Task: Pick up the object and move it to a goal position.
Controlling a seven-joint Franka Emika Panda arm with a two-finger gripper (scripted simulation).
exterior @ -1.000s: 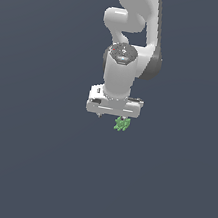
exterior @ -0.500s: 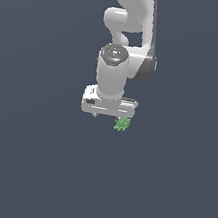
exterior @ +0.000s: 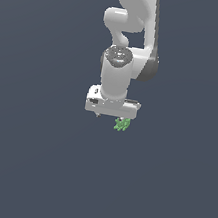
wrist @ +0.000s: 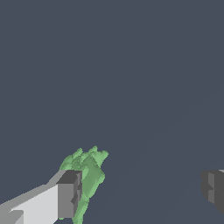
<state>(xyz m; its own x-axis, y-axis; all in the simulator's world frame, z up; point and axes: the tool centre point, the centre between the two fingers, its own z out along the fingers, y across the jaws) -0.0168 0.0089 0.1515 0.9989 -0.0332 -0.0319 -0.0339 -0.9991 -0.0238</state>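
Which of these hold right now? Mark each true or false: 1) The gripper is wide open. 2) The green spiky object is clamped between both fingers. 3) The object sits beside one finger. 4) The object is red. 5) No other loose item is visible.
1) True: the gripper is open, its fingers far apart.
2) False: the green spiky object is next to one finger only; the other finger is well clear of it.
3) True, seen in the wrist view.
4) False: the object is bright green.
5) True: only the arm and object show.
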